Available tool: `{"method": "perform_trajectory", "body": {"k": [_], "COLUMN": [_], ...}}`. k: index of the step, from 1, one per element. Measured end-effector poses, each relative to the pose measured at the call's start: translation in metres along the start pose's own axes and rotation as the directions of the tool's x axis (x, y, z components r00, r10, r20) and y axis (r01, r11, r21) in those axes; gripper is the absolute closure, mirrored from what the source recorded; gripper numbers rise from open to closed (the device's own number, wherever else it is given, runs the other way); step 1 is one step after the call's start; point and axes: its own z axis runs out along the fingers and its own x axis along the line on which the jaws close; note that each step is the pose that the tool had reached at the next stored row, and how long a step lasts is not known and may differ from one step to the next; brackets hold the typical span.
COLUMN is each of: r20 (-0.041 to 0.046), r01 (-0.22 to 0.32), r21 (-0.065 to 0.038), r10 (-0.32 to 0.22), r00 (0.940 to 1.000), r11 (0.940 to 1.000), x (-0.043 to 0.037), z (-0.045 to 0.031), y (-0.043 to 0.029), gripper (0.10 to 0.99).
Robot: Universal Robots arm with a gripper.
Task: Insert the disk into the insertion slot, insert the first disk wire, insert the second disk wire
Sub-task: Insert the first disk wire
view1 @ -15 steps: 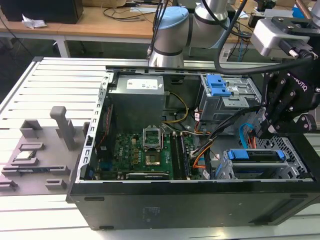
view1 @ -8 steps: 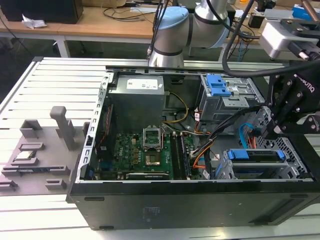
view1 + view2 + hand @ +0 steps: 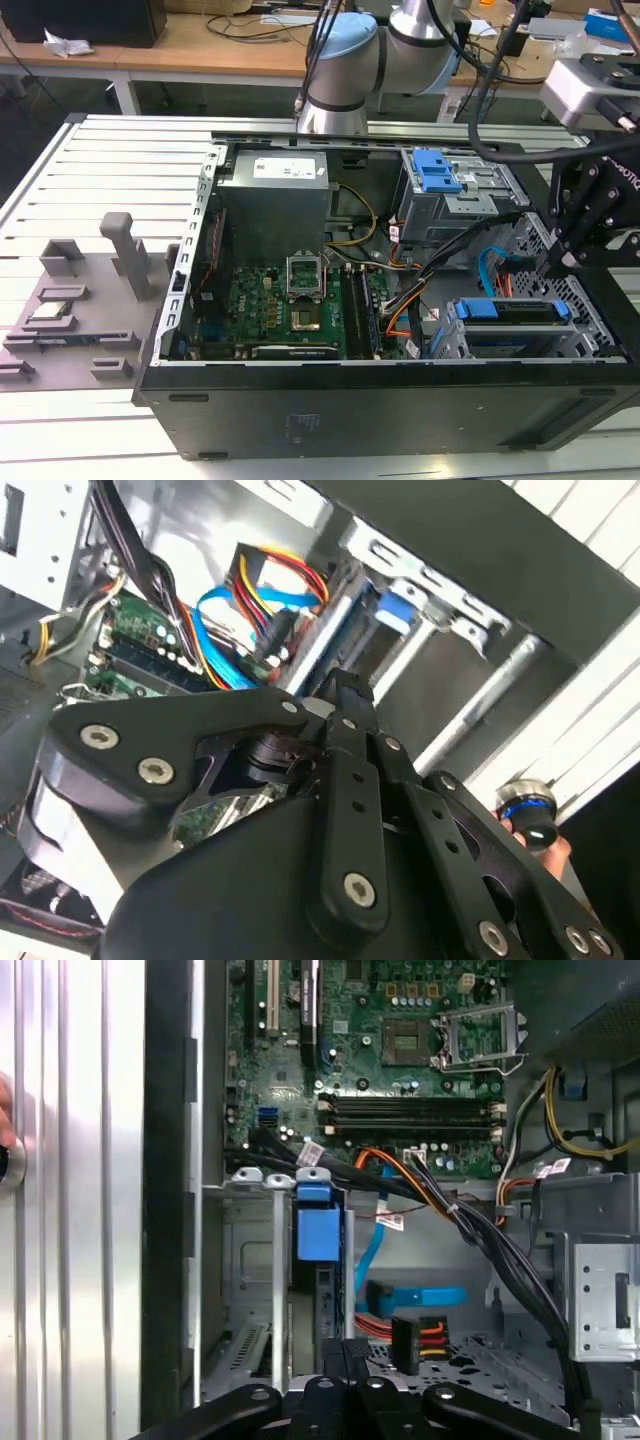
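- Hand (image 3: 568,258): black, angular linkage arms w/ round screw heads. It hangs over the low cage at the exterior view's right end of the open PC case (image 3: 350,410). In the first wrist view the two flat fingers (image 3: 333,1360) lie pressed side by side, closed, w/ nothing seen betw. them.
- Disk (image 3: 515,310): flat slab in a glossy bright-blue plastic carrier, sitting inside the insertion slot (image 3: 455,340), which is thin silver sheet metal w/ round perforations.
- First disk wire (image 3: 415,1338): thin orange/red/black strands into a small blocky black plug. It rests just beside the disk's end, near the fingertips; can't tell if seated.
- Second disk wire (image 3: 400,1295): flat, smooth light-blue ribbon, curved, right next to the first wire's plug. In the second wrist view it loops (image 3: 225,615) past the coloured strands.
- Motherboard (image 3: 290,310): green PCB, square metal socket frame, long black RAM slots.
- Tabletop (image 3: 100,160): ribbed grey aluminium profiles under the case.
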Motion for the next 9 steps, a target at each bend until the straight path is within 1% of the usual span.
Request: {"method": "perform_trajectory", "body": {"k": [2, 5, 9], "r20": [-0.0003, -0.0006, -0.0005], "r01": [0.000, 0.000, 0.000], "r21": [0.000, 0.000, 0.000], "r10": [0.000, 0.000, 0.000], "r00": [1.0000, 1.0000, 1.0000], "r11": [1.0000, 1.0000, 1.0000], "x": [-0.0124, -0.0217, -0.0228], "z": [0.0028, 0.0054, 0.0087], "y": [-0.0019, -0.0021, -0.0022], "gripper": [0.980, 0.980, 0.980]}}
